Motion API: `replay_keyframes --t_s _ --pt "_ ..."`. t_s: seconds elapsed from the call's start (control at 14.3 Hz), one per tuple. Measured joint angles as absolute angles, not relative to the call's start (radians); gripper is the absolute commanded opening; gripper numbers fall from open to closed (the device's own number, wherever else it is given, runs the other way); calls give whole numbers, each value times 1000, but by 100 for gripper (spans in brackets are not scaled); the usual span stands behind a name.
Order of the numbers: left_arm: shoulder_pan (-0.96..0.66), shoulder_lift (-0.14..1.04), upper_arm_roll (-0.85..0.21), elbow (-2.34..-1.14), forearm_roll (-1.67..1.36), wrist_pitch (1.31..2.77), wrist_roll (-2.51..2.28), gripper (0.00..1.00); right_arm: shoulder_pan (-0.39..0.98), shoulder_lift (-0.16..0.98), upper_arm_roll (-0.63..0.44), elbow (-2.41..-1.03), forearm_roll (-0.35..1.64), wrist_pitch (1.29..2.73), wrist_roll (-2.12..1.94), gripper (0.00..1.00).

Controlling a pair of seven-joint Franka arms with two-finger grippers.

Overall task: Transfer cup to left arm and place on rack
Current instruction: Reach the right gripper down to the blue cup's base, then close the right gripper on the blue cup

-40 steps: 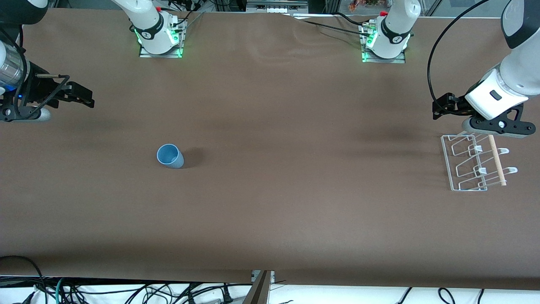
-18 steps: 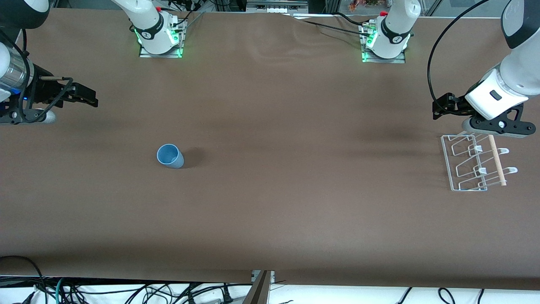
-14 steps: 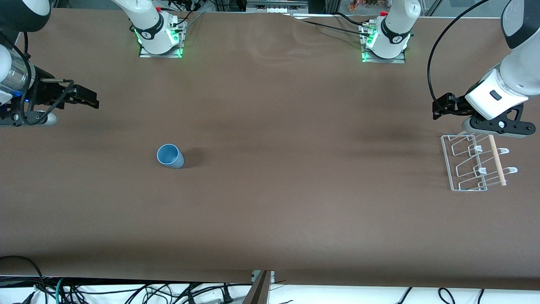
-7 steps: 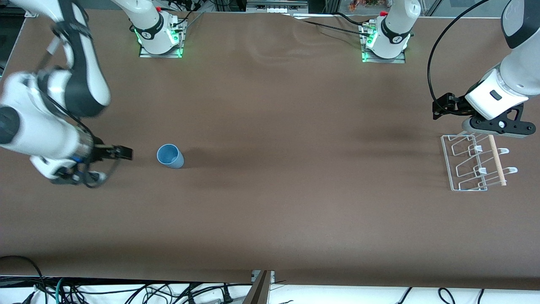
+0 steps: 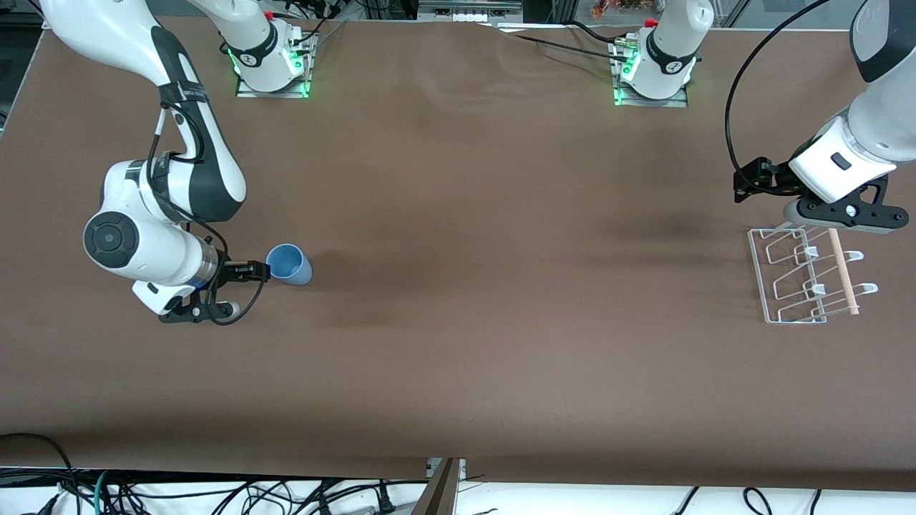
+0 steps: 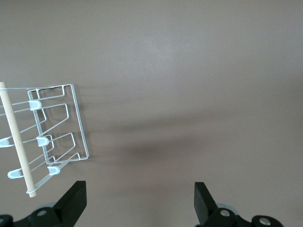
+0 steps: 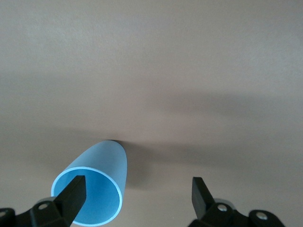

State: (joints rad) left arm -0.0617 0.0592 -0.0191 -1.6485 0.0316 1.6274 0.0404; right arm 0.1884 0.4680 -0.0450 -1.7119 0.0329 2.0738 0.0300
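The light-blue cup stands upright on the brown table, mouth up. My right gripper is open and empty, still well above the table near the cup, on the side toward the right arm's end of the table. In the right wrist view the cup is off-centre between the jaws of the right gripper, with one finger over its mouth. The white wire rack with its wooden dowel lies at the left arm's end. My left gripper waits open over the table beside the rack; the left wrist view shows the gripper and the rack.
The two arm bases stand along the table edge farthest from the front camera. A black cable loops from the left arm. Bare brown table lies between cup and rack.
My right arm has swung from the table's end down toward the cup, and its gripper now is near it, still well above the table. The cup, the rack and the left arm have not moved.
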Motion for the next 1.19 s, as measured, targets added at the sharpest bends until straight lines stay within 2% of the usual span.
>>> replay_keyframes --t_s 0.49,0.63,0.7,0.77,0.84,0.91,0.98,1.19 --pt "-62 59 -19 -1648 32 1627 40 100 191 423 -15 -1858 34 2152 31 99" --pt "-62 59 -19 -1648 32 1627 40 100 191 423 -14 -1867 34 2163 31 97" --pt "-62 59 -19 -1648 32 1627 40 100 192 426 -14 -1873 34 2183 31 93" --pt "-62 59 -19 -1648 32 1627 40 100 194 434 -14 -1879 34 2207 31 66" --pt "-62 59 -19 -1648 32 1627 40 100 198 445 -14 -1884 34 2232 31 24" --pt "-62 59 -19 -1648 32 1627 40 100 203 457 -14 -1884 34 2246 31 4" --pt "-62 59 -19 -1649 32 1627 40 100 208 466 -14 -1885 34 2255 32 0" --pt "-62 59 -19 -1649 32 1627 40 100 214 471 -14 -1883 34 2261 44 0"
